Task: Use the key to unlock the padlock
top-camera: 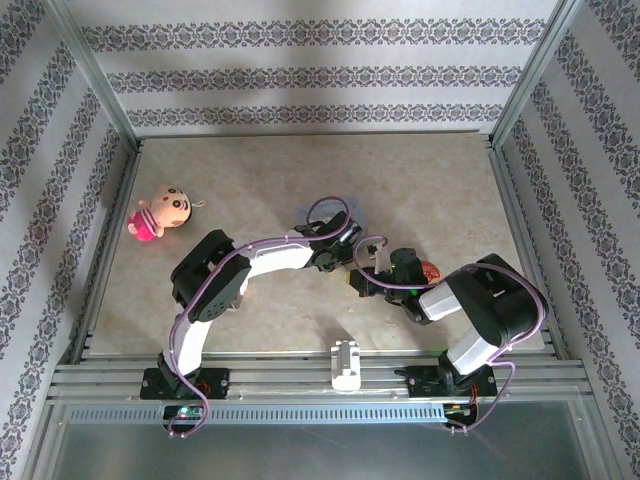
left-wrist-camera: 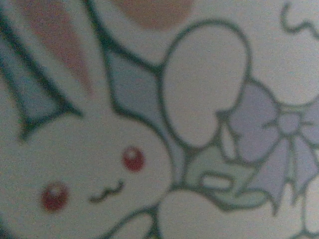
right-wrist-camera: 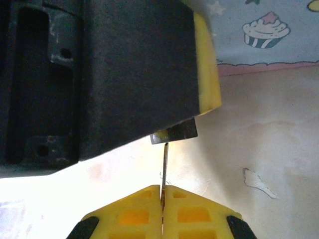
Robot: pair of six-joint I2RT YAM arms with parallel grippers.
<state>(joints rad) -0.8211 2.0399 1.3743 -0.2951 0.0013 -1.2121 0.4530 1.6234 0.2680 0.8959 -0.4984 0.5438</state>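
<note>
key: thin, stiff, slippery; right gripper pinches its bow.
padlock: small, dense; left gripper seemingly clamps its body.

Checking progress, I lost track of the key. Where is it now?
In the right wrist view, the key stands edge-on at centre, pinched in the right tool, its tip reaching the dark padlock just above.

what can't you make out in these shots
Right wrist view: padlock mostly behind the left gripper's finger; key tip too small to judge if inserted.
Top view: both hidden under the wrists.
Left wrist view: tin print blurred, too close.
</note>
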